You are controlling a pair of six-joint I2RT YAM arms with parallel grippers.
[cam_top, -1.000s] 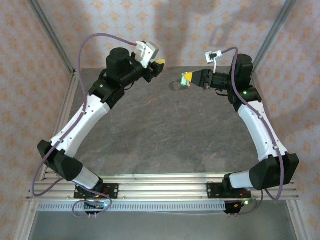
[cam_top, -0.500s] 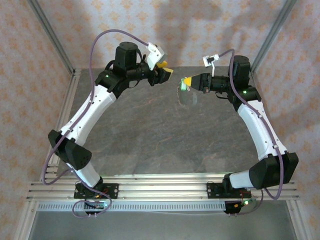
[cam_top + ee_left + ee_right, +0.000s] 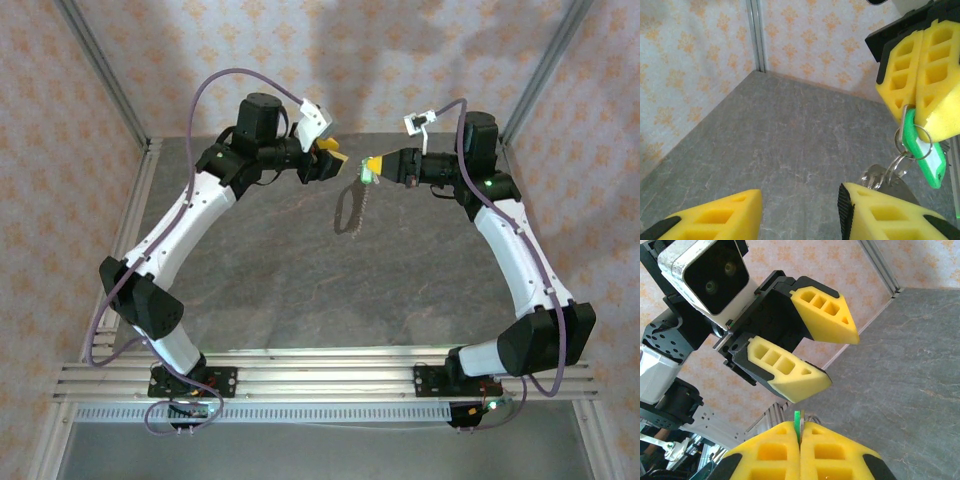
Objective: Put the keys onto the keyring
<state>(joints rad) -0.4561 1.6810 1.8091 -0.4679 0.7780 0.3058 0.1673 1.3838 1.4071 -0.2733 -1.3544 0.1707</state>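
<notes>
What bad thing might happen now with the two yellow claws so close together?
The right gripper pinches only the top of the green tag; it might slip and drop. The keyring below hangs loose and may swing, so the open left gripper could miss it.

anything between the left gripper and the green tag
Nothing: in the top view a bare gap above the table separates the left gripper from the green tag held by the right gripper.

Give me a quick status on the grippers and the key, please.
Right gripper shut on green key, held off the table. Keyring dangling below it. Left gripper open, close alongside. No obstruction between them.
</notes>
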